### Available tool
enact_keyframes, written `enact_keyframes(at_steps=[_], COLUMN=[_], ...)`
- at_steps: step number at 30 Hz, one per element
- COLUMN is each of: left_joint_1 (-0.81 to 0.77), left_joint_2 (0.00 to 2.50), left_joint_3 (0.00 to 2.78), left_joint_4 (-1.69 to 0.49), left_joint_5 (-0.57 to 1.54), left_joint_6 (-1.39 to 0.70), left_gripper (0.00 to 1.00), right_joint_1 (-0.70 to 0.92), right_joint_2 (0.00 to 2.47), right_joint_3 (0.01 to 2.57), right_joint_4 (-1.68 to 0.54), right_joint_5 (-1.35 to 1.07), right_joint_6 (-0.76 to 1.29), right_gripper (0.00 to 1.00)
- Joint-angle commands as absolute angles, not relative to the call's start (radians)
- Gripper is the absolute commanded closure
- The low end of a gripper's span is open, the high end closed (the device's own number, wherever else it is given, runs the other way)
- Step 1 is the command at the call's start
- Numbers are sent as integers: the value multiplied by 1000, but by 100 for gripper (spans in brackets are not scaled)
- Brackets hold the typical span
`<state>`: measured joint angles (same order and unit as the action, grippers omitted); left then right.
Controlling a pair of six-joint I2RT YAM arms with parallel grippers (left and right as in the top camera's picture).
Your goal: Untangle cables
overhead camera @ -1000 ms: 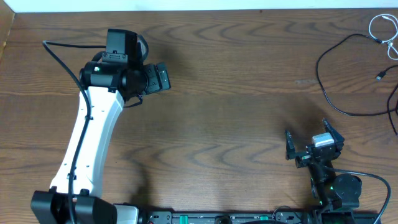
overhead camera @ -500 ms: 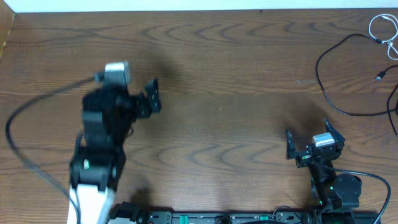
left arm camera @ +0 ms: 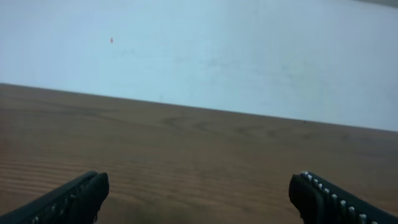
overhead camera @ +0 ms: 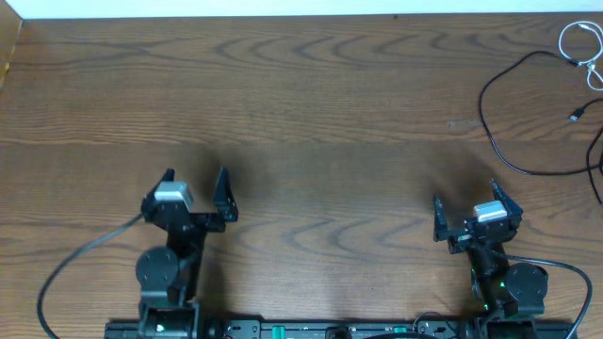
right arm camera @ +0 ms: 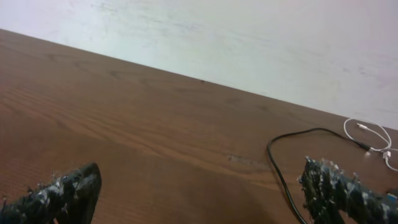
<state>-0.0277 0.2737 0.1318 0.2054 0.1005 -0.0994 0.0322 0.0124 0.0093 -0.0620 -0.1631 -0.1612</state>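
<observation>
Wooden table (overhead camera: pixel 330 113), with left gripper (overhead camera: pixel 195 175) and right gripper (overhead camera: pixel 464 194) near their bases, jaws wide and empty, the left still drawing back, the right idling. Black cable (overhead camera: pixel 483 102) and white cable (overhead camera: pixel 562 42) lie in the far right corner.

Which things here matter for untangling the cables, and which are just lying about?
For the job: thin black cable; thin white cable; left gripper, open; right gripper, open.
Just there: brown wooden table; thick black wire on the left arm.
</observation>
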Motion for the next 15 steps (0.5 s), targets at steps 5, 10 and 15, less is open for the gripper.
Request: enact_keyframes(at_steps=[5, 10, 15], left_joint_1=[-21, -21, -21], left_joint_2=[73, -1, 1], left_joint_3=[4, 4, 4], left_joint_4=[194, 69, -30], left_joint_5=[73, 64, 59], left_joint_6=[-81, -69, -44], left_gripper=[2, 2, 2], right_joint_1=[38, 38, 38], right_joint_2=[7, 7, 7], right_joint_3=[6, 6, 6], right_joint_4=[-64, -63, -64], right_joint_5=[-160, -160, -160], right_joint_6=[-143, -143, -143], right_gripper=[1, 1, 1])
